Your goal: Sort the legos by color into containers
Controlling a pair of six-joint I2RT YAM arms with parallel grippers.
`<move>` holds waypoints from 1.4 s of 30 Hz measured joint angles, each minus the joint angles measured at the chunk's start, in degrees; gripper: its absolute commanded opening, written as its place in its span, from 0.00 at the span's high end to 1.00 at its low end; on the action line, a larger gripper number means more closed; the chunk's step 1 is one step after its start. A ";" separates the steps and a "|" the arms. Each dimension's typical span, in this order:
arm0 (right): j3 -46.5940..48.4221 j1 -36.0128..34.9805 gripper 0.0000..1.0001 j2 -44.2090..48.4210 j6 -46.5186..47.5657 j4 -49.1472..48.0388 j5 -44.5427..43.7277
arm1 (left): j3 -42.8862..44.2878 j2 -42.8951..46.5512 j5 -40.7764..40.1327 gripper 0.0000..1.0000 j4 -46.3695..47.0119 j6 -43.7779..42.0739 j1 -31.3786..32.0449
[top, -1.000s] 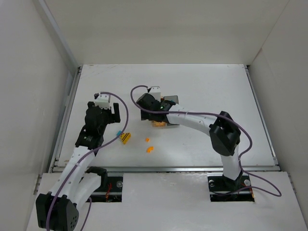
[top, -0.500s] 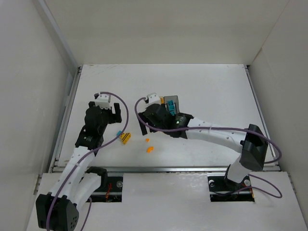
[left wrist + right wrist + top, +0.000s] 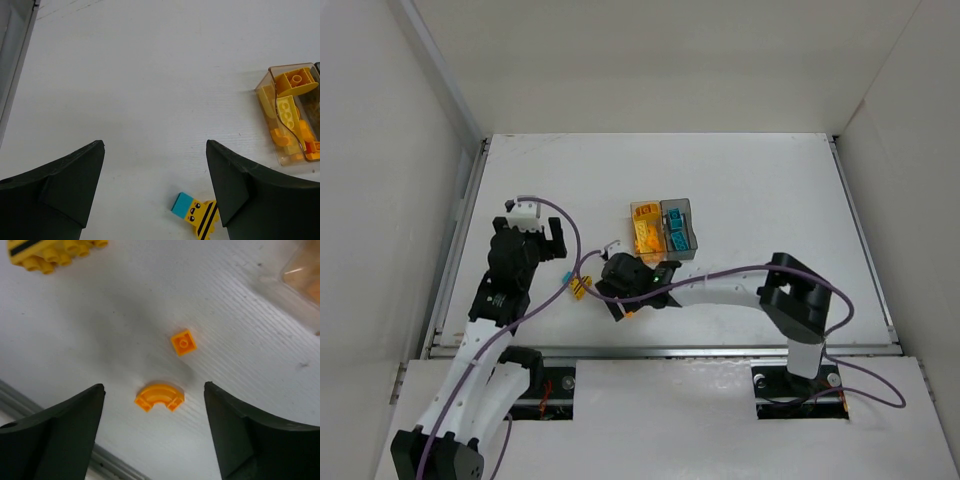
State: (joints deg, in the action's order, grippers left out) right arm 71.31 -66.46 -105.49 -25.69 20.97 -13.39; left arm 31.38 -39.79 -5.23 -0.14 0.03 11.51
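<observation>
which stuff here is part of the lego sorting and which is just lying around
Part of the job: amber bin, grey bin, striped yellow brick, teal brick next to it, orange arch, orange square.

Just there: purple cable, metal rail along the table's near edge.

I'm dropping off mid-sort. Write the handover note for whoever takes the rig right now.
Left tool: open, empty, high over bare table, behind and left of the striped yellow brick, a teal brick touching it.
Right tool: open, empty, above the orange arch and the small orange square.
Done: amber bin holds yellow and orange bricks, grey bin teal ones.
Left: those four loose bricks on the table; more may be hidden from view.
</observation>
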 measured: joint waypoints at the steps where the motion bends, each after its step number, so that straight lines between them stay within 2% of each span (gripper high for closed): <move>1: 0.66 0.00 0.23 -1.81 -0.04 0.00 0.13 | 0.00 0.39 -0.28 0.20 -0.11 0.00 0.00; 4: 2.60 0.00 0.34 -5.75 -1.55 0.74 -1.38 | 0.00 0.94 -1.01 0.20 -0.20 -0.02 0.00; 14: 8.92 2.27 0.52 -9.92 -7.67 4.57 -5.38 | 0.00 0.96 -1.53 0.20 -1.07 0.00 0.00; 23: 10.82 2.27 0.56 -11.26 -9.29 6.40 -7.48 | 0.00 0.92 -1.51 0.20 -1.42 -0.20 0.00; 27: 10.47 2.27 0.74 -11.15 -9.55 6.29 -7.63 | 0.00 1.01 -1.79 0.20 -2.05 -1.09 0.00; 28: 10.32 2.27 0.85 -11.08 -9.73 6.23 -7.63 | 0.00 1.05 -2.03 0.20 -2.14 -1.33 0.00; 29: 10.27 2.27 0.89 -11.02 -9.92 6.19 -7.63 | 0.00 1.07 -2.19 0.20 -2.16 -1.51 0.00; 32: 10.27 2.27 0.97 -10.88 -9.88 6.25 -7.61 | 0.02 0.81 -2.34 0.20 -2.14 -2.08 0.00; 37: 10.19 2.27 1.00 -9.31 -8.50 8.31 -7.72 | 0.59 -2.40 -1.18 0.20 -1.16 -2.73 0.00; 42: 12.00 2.32 1.00 -2.25 -7.45 12.02 -11.52 | 1.09 -4.20 0.24 0.25 -0.31 -4.44 0.00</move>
State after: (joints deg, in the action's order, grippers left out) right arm 83.31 -64.14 -107.74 -33.15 32.99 -24.91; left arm 32.47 -43.99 -4.99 -0.45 -4.40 11.51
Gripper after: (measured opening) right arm 0.300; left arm 0.774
